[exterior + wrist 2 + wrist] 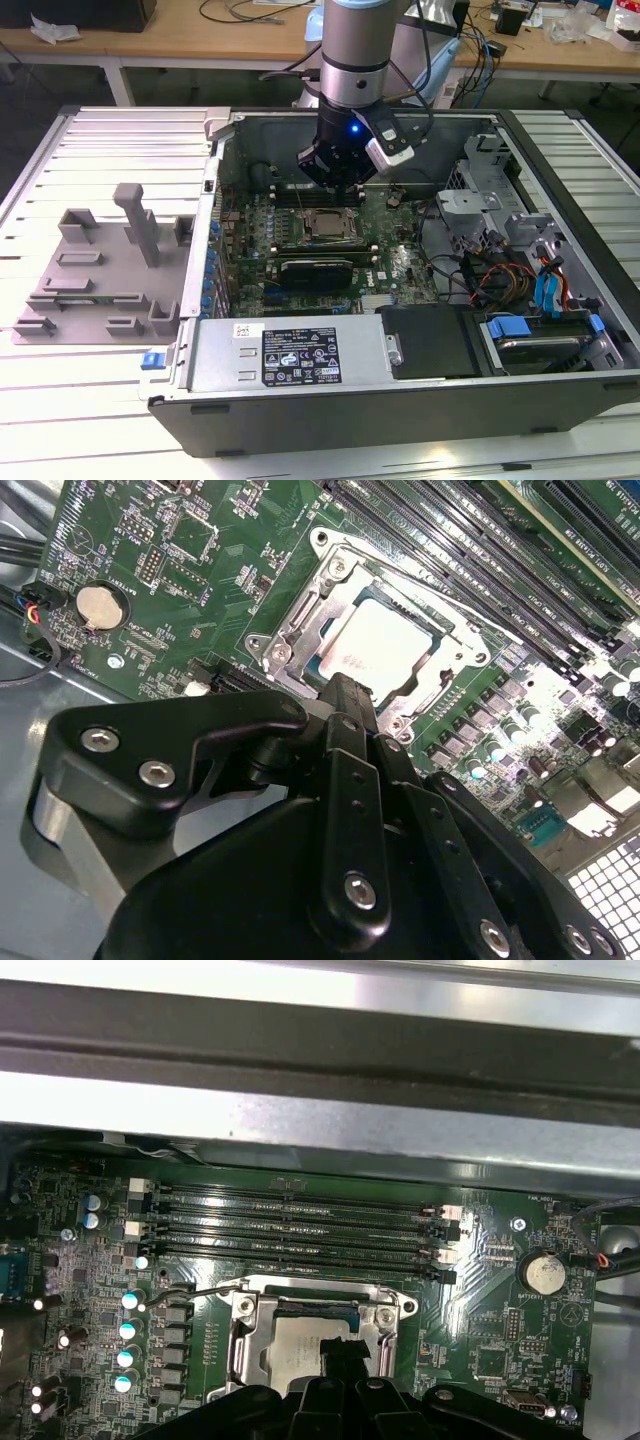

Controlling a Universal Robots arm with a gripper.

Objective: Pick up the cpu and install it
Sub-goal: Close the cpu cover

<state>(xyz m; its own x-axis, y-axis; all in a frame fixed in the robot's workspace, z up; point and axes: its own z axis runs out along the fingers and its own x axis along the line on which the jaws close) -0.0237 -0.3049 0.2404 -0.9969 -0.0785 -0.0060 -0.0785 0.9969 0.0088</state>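
Reaching straight down, arm point(356, 50), gripper point(337, 186) above seated cpu point(325, 226)

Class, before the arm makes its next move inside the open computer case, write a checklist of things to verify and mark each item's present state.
1. The silvery-white square cpu lies inside the metal socket frame: ok.
2. The cpu looks flat, not tilted, in both wrist views: ok.
3. The black end effector is over the cpu's edge: ok.
4. The end effector is apart from the long black memory slots: ok.
5. The end effector is touching the cpu: cannot tell.
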